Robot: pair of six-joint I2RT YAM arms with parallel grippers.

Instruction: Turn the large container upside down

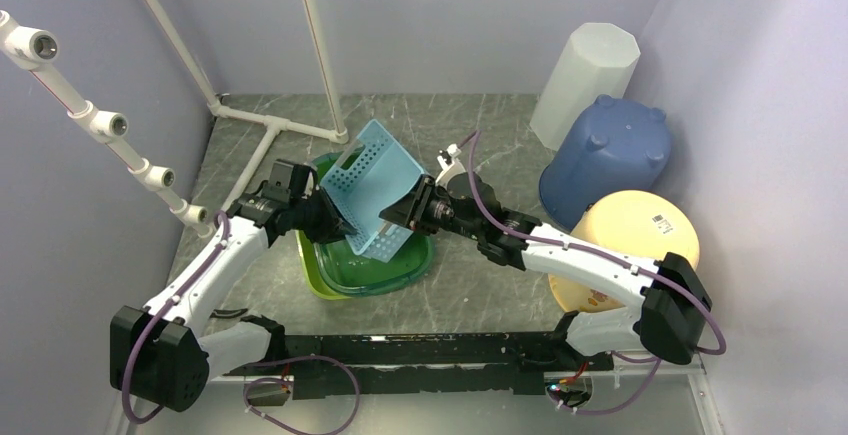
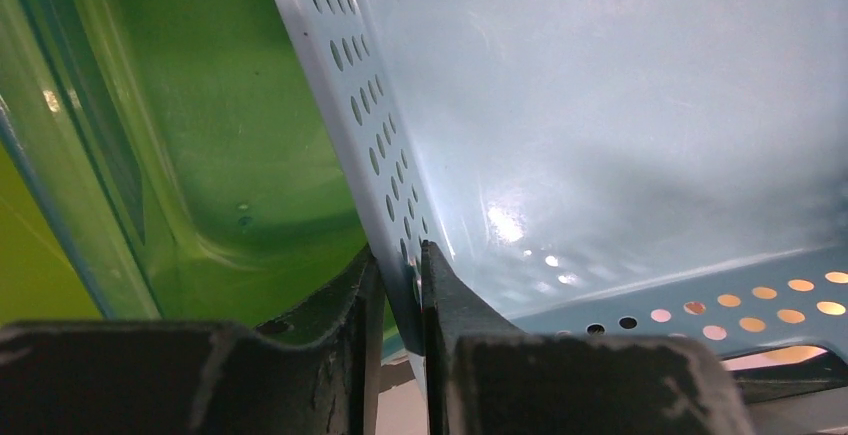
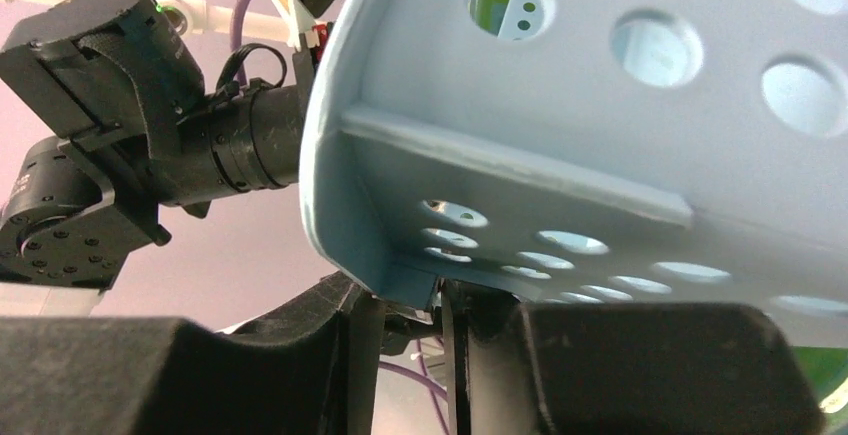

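The large container is a light blue perforated basket (image 1: 375,185). It is lifted and tilted on edge over a dark green tray (image 1: 390,270) nested in a lime tray (image 1: 312,277). My left gripper (image 1: 335,217) is shut on the basket's left wall; in the left wrist view its jaws (image 2: 398,265) pinch the perforated wall (image 2: 600,135), with the green tray (image 2: 220,135) behind. My right gripper (image 1: 402,217) is opening on the basket's right rim; in the right wrist view the rim corner (image 3: 600,155) sits between the jaws (image 3: 405,300).
An upturned blue bucket (image 1: 605,160), a white bin (image 1: 585,80) and a yellow bowl (image 1: 625,245) stand at the right. White pipes (image 1: 270,125) run along the left and back. The left arm (image 3: 130,125) shows in the right wrist view.
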